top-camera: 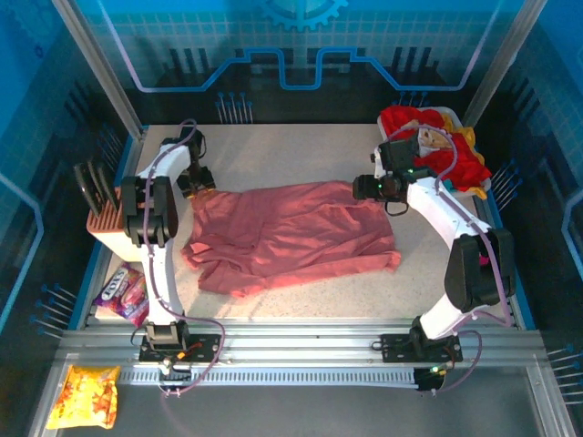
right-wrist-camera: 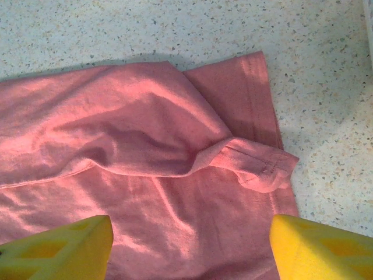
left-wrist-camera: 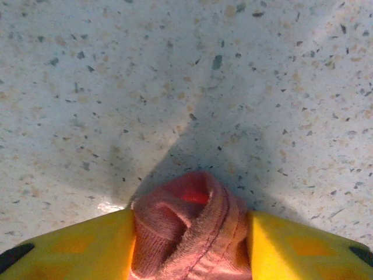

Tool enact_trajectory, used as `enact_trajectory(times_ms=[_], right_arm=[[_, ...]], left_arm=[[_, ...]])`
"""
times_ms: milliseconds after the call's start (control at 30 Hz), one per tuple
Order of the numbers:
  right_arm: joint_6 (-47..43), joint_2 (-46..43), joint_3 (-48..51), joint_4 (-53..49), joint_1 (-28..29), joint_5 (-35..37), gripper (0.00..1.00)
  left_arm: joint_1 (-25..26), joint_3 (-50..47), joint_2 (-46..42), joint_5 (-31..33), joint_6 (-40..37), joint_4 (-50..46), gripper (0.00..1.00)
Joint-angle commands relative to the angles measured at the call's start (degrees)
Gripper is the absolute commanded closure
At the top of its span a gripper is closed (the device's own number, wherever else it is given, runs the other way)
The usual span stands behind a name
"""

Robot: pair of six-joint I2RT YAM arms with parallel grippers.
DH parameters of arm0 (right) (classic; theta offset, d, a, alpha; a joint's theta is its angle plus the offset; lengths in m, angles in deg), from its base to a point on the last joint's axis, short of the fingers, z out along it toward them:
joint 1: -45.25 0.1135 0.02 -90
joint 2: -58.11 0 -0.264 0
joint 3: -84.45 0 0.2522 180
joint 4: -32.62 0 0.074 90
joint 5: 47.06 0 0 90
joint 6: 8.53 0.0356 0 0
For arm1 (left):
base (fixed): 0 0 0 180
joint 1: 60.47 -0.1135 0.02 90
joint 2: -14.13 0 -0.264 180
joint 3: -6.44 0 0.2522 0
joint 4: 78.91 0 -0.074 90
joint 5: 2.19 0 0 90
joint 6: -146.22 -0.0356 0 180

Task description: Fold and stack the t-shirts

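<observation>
Speckled pale bench point(top-camera: 301, 146): bare strips along far and near edges. Crumpled dusty rose-pink cloth t-shirt point(top-camera: 291, 237) mid-bench, long axis left-right. Left gripper point(top-camera: 199, 187) closing on its far-left corner; right gripper point(top-camera: 393, 198) released, jaws wide above its right edge

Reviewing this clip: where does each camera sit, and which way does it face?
Top external: above and behind the bases, facing down on the table, the pink t-shirt, the left arm and right arm.
Left wrist: on the left arm, facing the tabletop; left gripper fingers close on bunched pink cloth.
Right wrist: on the right arm, facing down on the shirt; right gripper open above it.
Shared: every view holds the pink t-shirt.
</observation>
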Motion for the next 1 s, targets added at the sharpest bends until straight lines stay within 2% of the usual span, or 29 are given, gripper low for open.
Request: enact_trajectory(times_ms=[0, 100, 233, 267, 333, 633, 800, 833, 900, 967], right_arm=[[-0.6, -0.47, -0.39, -1.58, 0.36, -0.21, 0.27], [-0.42, -0.57, -0.39, -1.51, 0.23, -0.39, 0.28], [-0.47, -0.67, -0.51, -1.53, -0.18, -0.66, 0.28], [-0.54, -0.6, -0.64, -1.67, -0.18, -0.57, 0.28], [-0.65, -0.59, -0.74, -1.76, -0.31, -0.48, 0.28], [0.53, -0.31, -0.04, -1.72, -0.45, 0.26, 0.28], [1.54, -0.17, 0.39, -2.93, -0.45, 1.27, 0.26], [1.73, -0.1, 0.48, -3.45, -0.44, 1.17, 0.25], [2.4, -0.05, 1.0, -4.88, -0.45, 1.35, 0.21], [3.35, -0.9, 2.64, -5.69, -0.52, 0.82, 0.16]], left_arm=[[-0.32, 0.88, 1.25, -2.97, -0.62, -0.66, 0.56], [-0.28, 2.48, 2.77, -2.3, -0.7, -1.65, 0.65], [-0.62, 5.14, 4.81, -2.65, 0.26, -2.26, 0.85], [-0.62, 6.54, 5.42, -3.1, 0.55, -2.83, 0.93], [-0.61, 9.71, 6.37, -3.59, 1.25, -3.79, 1.0], [-0.87, 27.93, 12.48, -3.88, 1.93, -6.3, 1.0], [-0.87, 30.81, 13.04, -4.76, 2.13, -2.99, 1.0], [-0.89, 30.92, 12.91, -5.27, 2.12, -2.98, 0.93], [-0.87, 30.86, 12.3, -6.68, 2.24, -4.17, 0.62], [-0.89, 29.17, 9.82, -8.83, 2.95, -5.5, 0.45]])
